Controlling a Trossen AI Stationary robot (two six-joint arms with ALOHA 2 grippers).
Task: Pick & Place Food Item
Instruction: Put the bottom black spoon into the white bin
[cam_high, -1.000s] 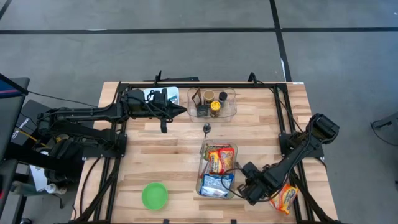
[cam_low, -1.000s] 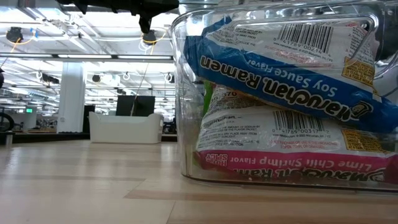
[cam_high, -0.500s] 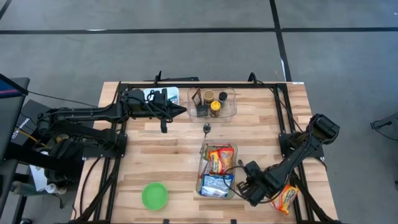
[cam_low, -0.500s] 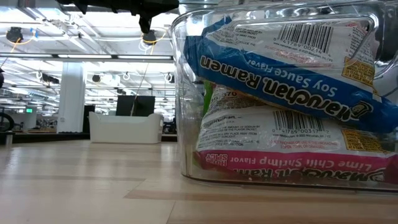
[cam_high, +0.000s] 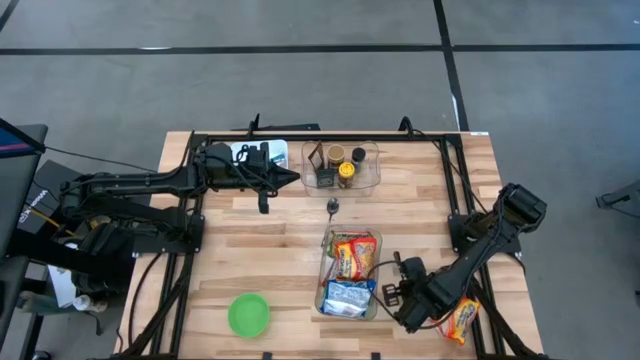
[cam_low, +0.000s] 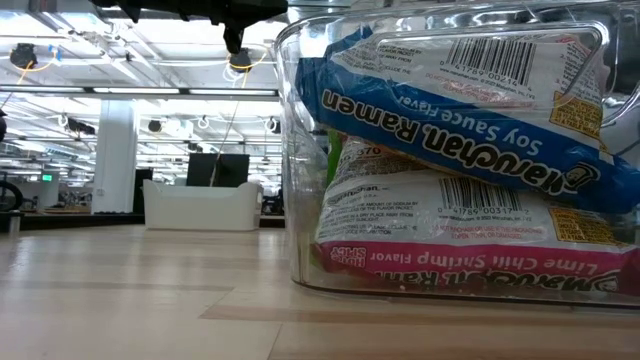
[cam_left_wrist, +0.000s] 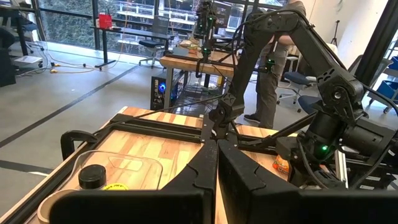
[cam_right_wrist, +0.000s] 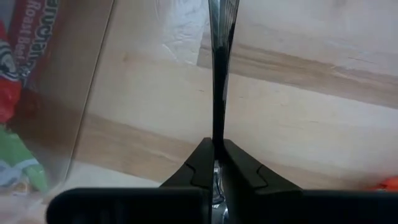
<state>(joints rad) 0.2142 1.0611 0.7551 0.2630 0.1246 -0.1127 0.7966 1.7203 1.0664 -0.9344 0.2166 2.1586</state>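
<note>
So, right gripper (cam_high: 393, 292) sat low at the near right of the wooden table (cam_high: 260, 250), fingers clenched on a thin, dark, shiny utensil, just beside the right wall of the clear bin (cam_high: 322, 290). In the right wrist view its two dark fingers (cam_right_wrist: 214, 158) pinched the utensil over bare wood, bin wall at the edge.

Loose ramen packet (cam_high: 461, 320) lay flat on the table near the front right corner, partly under the right arm, apart from the bin; its long axis ran diagonally, one end toward the front right corner and the other toward the bin. Print direction could not be told from above.

Bin held more packets: a red-yellow one (cam_high: 352, 255) at the far end, a blue soy sauce one (cam_high: 350, 295) at the near end. Low view showed the blue packet (cam_low: 450, 110) stacked on a lime chili shrimp packet (cam_low: 470, 245), both long axes roughly level, print upside down.

Left gripper (cam_high: 293, 177) waited at the far side, fingers shut and empty, pointing at a second clear container (cam_high: 372, 180) with small jars. Green bowl (cam_high: 249, 314) sat at the near left
</note>
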